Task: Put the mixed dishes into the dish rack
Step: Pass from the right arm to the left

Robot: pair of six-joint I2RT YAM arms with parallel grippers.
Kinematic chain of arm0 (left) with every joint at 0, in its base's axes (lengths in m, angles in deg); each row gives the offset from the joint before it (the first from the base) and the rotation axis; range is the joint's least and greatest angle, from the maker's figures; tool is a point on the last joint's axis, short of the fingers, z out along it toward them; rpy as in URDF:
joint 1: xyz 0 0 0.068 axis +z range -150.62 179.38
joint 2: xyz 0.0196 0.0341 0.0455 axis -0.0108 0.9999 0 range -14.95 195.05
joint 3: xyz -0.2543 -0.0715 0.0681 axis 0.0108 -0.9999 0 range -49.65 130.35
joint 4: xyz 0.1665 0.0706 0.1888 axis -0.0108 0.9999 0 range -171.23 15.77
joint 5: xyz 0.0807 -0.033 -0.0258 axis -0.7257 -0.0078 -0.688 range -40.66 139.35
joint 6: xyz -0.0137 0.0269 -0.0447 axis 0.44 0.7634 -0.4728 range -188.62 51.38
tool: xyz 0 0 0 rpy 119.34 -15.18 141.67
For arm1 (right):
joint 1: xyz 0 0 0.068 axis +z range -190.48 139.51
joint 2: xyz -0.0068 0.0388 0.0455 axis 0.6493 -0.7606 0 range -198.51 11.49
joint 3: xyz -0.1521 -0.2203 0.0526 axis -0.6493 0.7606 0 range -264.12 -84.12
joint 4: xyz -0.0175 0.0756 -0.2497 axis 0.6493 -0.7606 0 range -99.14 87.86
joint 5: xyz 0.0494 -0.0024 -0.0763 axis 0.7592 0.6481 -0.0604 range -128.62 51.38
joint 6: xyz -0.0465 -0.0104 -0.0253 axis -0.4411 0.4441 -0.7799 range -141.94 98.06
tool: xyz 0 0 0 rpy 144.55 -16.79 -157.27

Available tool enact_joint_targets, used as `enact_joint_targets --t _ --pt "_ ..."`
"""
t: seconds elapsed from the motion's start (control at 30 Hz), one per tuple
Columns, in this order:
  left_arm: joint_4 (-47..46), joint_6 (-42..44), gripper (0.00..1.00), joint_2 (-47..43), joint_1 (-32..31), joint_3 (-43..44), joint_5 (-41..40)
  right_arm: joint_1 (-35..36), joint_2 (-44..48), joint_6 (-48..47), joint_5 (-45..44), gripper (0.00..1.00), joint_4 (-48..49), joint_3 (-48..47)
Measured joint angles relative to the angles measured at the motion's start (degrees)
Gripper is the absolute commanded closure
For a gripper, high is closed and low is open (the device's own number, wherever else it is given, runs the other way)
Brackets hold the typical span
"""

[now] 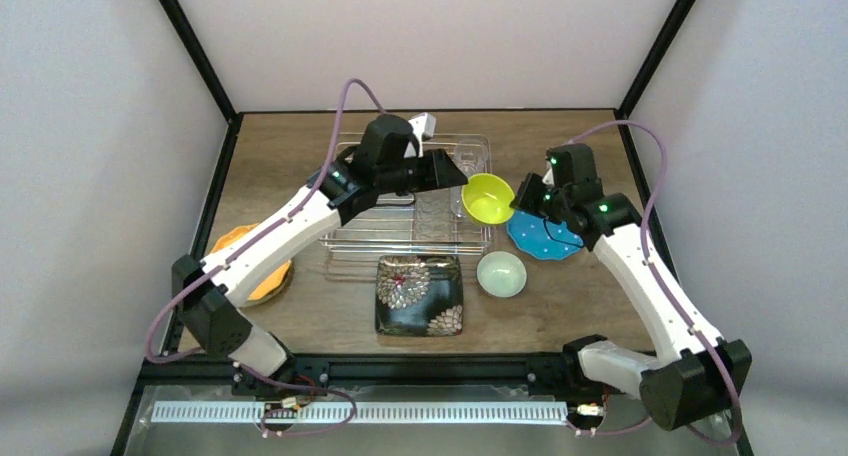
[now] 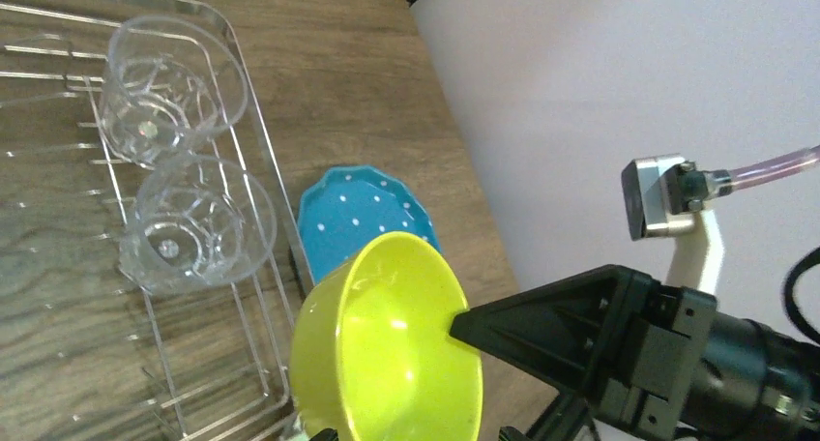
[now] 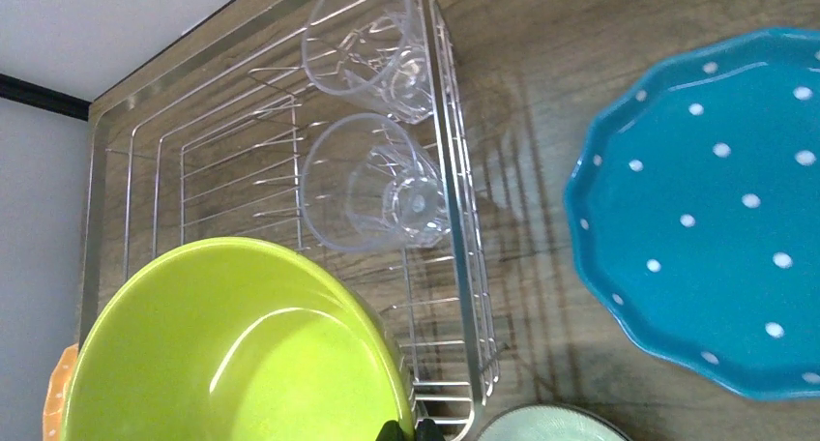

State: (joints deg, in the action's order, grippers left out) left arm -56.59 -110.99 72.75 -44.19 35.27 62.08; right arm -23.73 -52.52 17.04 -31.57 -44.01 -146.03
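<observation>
My right gripper [image 1: 518,198] [image 3: 406,431] is shut on the rim of the yellow-green bowl [image 1: 487,198] [image 3: 232,354] and holds it tilted in the air beside the dish rack's [image 1: 330,244] right side. My left gripper [image 1: 458,179] [image 2: 418,435] is open, its tips only just showing either side of the bowl [image 2: 387,354]. Two clear glass cups [image 2: 169,88] [image 2: 198,219] lie in the rack's right end. The blue dotted plate [image 1: 545,238], mint bowl [image 1: 501,274] and black floral plate [image 1: 419,294] rest on the table. No pale green plate is in view.
The orange plate [image 1: 268,281] lies at the left, partly under my left arm. The rack's wire side [image 3: 454,219] runs just right of the bowl in the right wrist view. The blue plate [image 3: 716,209] lies close to the rack's right.
</observation>
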Motion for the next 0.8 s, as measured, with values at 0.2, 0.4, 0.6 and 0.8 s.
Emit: enact_joint_targets --t 0.2,0.4,0.6,0.8 --pt "5.7 2.86 0.03 4.87 -0.04 6.01 -3.34 2.43 -4.2 -0.2 -1.18 0.99 1.51 -3.28" --pt "11.54 5.86 0.03 7.82 -0.04 9.27 -7.96 3.21 -6.75 -0.81 -1.95 0.99 1.92 -5.84" --pt "14.67 8.2 0.03 10.32 -0.04 10.67 -11.19 4.76 -9.57 -1.46 -2.47 0.99 2.32 -8.11" --pt "16.7 9.88 0.07 12.11 -0.09 13.05 -14.32 6.12 -11.65 -1.57 -2.73 0.99 2.45 -10.19"
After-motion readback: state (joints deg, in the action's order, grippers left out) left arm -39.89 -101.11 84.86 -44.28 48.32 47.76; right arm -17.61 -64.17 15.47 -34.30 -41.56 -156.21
